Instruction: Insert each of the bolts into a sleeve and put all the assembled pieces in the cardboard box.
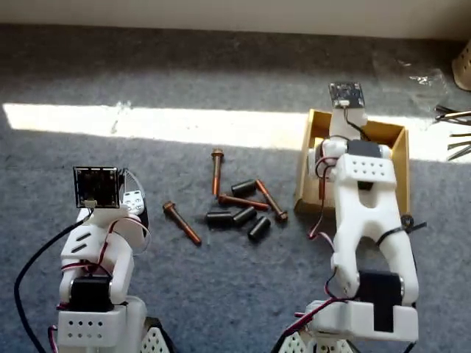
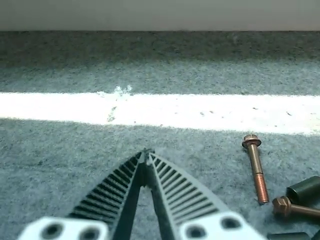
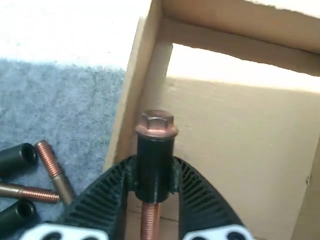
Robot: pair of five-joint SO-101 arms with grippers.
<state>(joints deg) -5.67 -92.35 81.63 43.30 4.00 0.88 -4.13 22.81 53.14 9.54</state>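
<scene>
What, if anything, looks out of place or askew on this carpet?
Nothing looks damaged or spilled. Loose bolts and sleeves lie jumbled on the carpet beside the cardboard box, with one stray bolt apart from them. The right pincer holds a sleeved bolt over the box.

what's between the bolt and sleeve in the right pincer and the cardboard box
Nothing visible. The right pincer holds the sleeved bolt over the open top of the cardboard box, close to a side wall, and the part of the box's inside that shows is bare.

Carpeted indoor room (home or office, unclear): grey carpet (image 1: 221, 294), sunlit strip (image 1: 184, 125), pale wall base (image 1: 221, 11)
</scene>
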